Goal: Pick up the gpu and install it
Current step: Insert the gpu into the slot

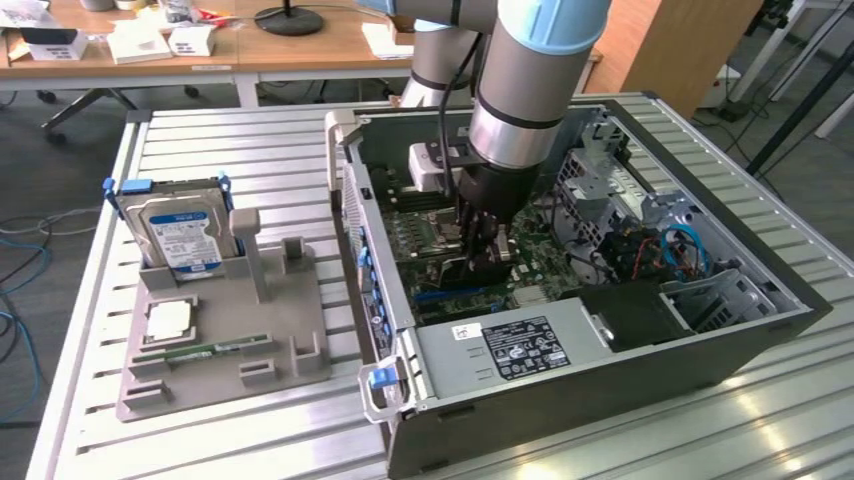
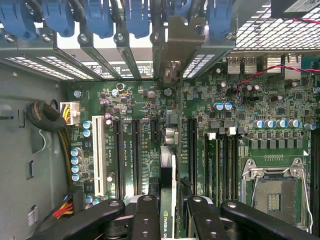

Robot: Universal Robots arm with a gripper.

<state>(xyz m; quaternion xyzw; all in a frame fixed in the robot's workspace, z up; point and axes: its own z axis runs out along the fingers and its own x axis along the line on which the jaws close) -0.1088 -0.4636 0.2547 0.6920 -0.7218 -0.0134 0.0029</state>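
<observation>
The black end effector (image 2: 170, 220) is pinching the thin, dark, flat gpu (image 2: 169, 180) edge-on between its fingers. The card stands upright over the long black slots of the green motherboard (image 2: 280, 100). Its pale metal bracket (image 2: 176, 45) meets the far slot wall of the open grey computer case (image 1: 601, 400), which sits on the slatted metal counter (image 1: 200, 140).

Slatted table (image 1: 240, 135): computer case (image 1: 587, 410), grey rack (image 1: 287, 345)
</observation>
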